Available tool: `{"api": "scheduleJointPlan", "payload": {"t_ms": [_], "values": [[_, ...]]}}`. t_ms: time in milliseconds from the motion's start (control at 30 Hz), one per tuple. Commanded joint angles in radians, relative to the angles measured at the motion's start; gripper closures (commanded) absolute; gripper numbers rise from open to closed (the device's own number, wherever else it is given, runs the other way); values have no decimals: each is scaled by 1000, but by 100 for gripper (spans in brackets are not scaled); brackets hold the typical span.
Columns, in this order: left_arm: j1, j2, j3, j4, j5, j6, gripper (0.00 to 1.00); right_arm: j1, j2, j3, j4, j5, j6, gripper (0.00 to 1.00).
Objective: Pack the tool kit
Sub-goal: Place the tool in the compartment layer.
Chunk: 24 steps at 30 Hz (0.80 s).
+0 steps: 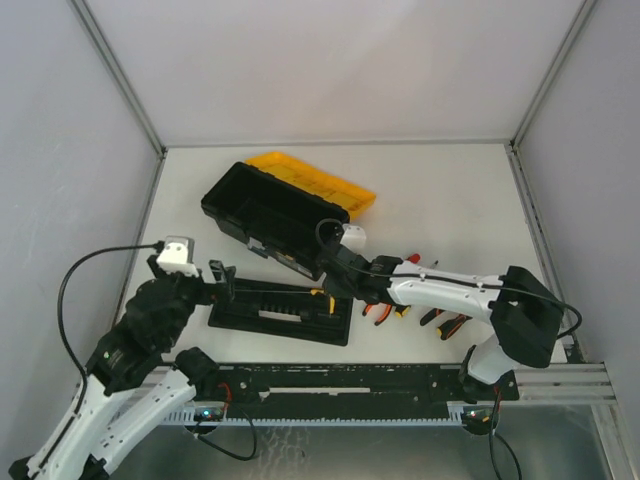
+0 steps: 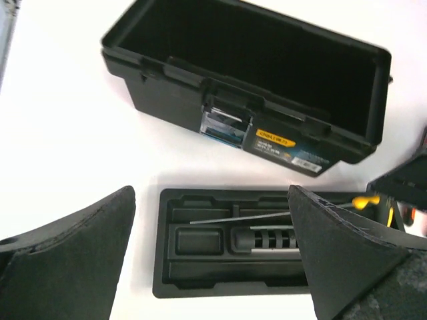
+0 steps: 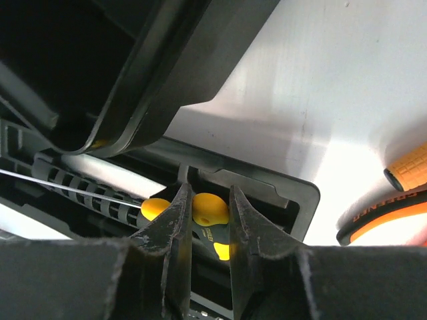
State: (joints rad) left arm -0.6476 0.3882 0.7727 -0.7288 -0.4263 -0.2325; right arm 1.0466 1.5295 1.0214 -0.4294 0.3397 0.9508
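From above: one black plastic toolbox (image 1: 262, 212), boxy and open, askew at the middle of the white tabletop (image 1: 450, 200); one yellow ribbed lid (image 1: 318, 184) hinged back behind it; one flat black moulded tray (image 1: 250, 322) just in front, apart from the box. Two clusters of orange-handled loose tools (image 1: 385, 312) right of the tray. Left claw (image 1: 222, 280) at the tray's left end, right claw (image 1: 326, 295) at its right end. Through the left wrist: two dull black wedge fingers (image 2: 73, 253) spread wide above the tray, released, grasping nothing; one printed label (image 2: 223, 125) on the glossy box front. Through the right wrist: two rough black fingers clenched on one yellow-and-black handsaw (image 3: 210, 208) lying in a tray slot; another yellow part of its handle (image 3: 155, 208) just beside; one ribbed orange grip (image 3: 408, 170) and one curved orange-black grip (image 3: 380, 223) on the tabletop.
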Motion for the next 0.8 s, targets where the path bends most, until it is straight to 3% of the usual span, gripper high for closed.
{"api": "scheduleJointPlan", "payload": {"t_ms": [0, 567, 767], "values": [[5, -84, -60, 70, -135, -39, 0, -5, 41, 57, -22, -15, 34, 100], [5, -23, -66, 50, -144, -45, 0, -6, 143, 57, -21, -20, 118, 100], [5, -27, -66, 50, -146, -45, 0, -10, 149, 58, -15, -29, 124, 89]]}}
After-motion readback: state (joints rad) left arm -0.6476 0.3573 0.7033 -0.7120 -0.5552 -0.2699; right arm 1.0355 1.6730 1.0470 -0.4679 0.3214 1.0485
